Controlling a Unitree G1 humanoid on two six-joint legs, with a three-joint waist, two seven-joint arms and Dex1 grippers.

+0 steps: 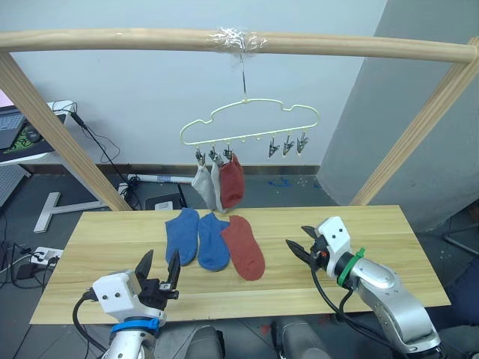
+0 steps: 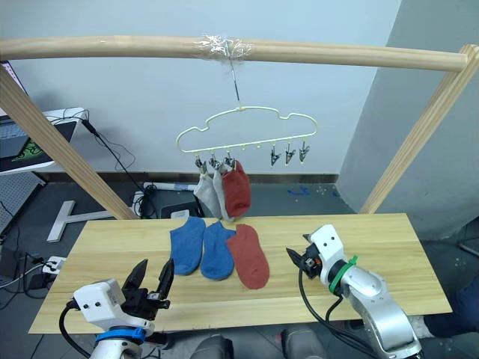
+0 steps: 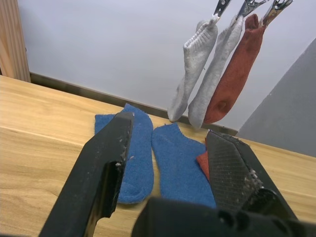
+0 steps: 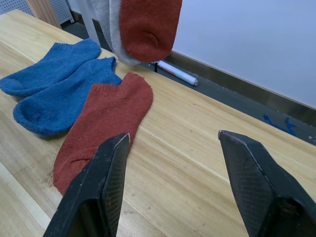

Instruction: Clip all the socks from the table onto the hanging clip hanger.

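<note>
Three socks clipped up, three lying on the table.

A wooden pole frame spans the table; from its top bar hangs the clip hanger, whose three left clips hold two grey socks and one rust-red sock, the three right clips bare. On the table's middle lie two blue socks with a second rust-red sock just right of them. At the near edge, the left gripper and right gripper both stand with fingers spread, holding nothing.
</note>
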